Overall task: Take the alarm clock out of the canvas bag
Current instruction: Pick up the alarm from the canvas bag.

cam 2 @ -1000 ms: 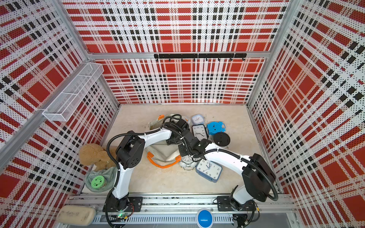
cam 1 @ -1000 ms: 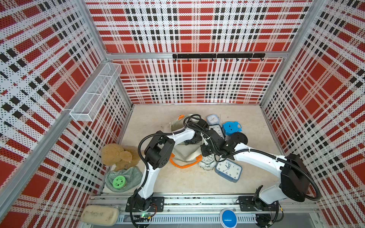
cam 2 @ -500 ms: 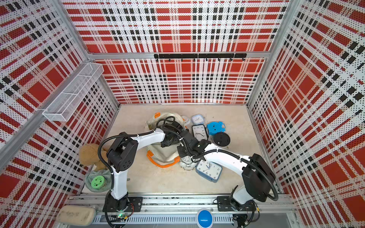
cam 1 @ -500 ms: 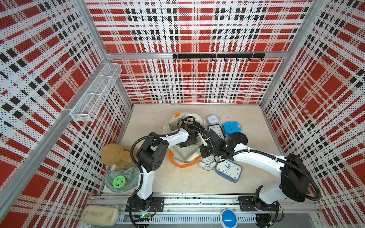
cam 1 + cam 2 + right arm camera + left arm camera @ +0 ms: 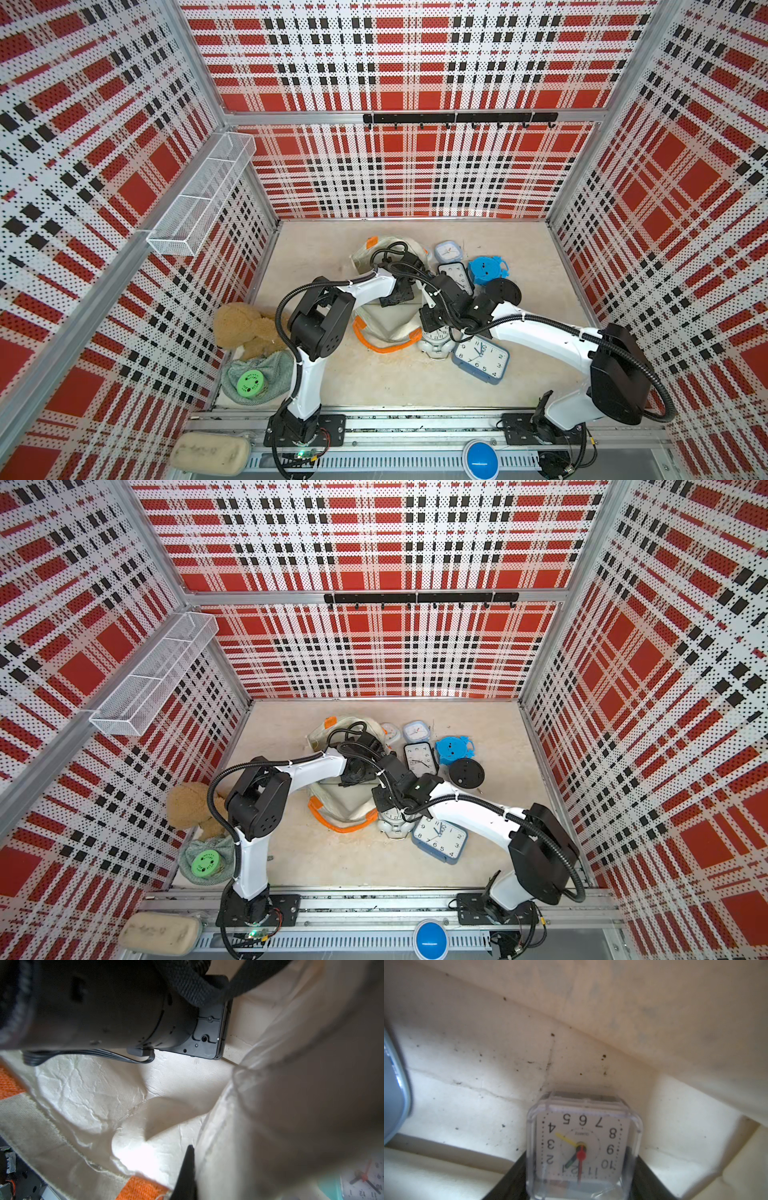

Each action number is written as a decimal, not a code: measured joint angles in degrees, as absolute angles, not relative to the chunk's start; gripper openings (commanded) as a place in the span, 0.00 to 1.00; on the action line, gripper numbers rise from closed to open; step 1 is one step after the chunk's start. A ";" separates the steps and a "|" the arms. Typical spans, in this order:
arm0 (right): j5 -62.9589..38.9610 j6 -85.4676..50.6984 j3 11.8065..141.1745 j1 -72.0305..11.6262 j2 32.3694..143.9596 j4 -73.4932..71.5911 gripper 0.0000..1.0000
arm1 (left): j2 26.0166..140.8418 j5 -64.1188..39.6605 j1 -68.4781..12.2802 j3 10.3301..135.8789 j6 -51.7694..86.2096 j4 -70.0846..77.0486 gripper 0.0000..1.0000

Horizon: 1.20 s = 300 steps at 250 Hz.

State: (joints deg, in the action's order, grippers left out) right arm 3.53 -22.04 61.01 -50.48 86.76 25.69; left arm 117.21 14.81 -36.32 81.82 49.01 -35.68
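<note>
Cream-white canvas bag with orange strap handles (image 5: 386,324): right gripper (image 5: 430,322) pinched shut on right rim. Inside bag, clear-cased square alarm clock (image 5: 582,1136), six-edge pointing deeper in, clasped between fingers of left gripper (image 5: 582,1159). Left elbow (image 5: 318,322) swung leftward since second ago.

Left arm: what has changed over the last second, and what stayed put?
The left arm swung its elbow outward to its left and shifted its wrist slightly left over the canvas bag. Inside the bag, the left gripper flanks the small clear alarm clock; a grip isn't certain. The right gripper stayed shut on the bag's rim; the square blue clock did not move.
</note>
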 measured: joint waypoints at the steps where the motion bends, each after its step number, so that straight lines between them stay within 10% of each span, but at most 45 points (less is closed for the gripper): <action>1: 3.53 -22.02 61.04 -50.48 86.78 25.67 0.00 | 117.21 14.81 -36.32 81.82 49.01 -35.68 0.52; 41: 3.55 -22.00 61.08 -50.57 87.00 25.65 0.00 | 116.77 14.55 -35.94 81.80 48.16 -35.24 0.51; 140: 5.17 -19.18 73.69 -50.87 87.09 32.49 0.54 | 104.66 14.48 -35.33 78.72 44.38 -35.16 0.50; 300: 4.36 -19.77 91.20 -44.86 80.99 38.26 0.61 | 71.05 14.26 -37.23 84.33 31.14 -51.20 0.46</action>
State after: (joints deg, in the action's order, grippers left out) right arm 4.36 -19.77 91.20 -44.86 80.99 38.26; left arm 71.05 14.26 -37.23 84.33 31.14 -51.20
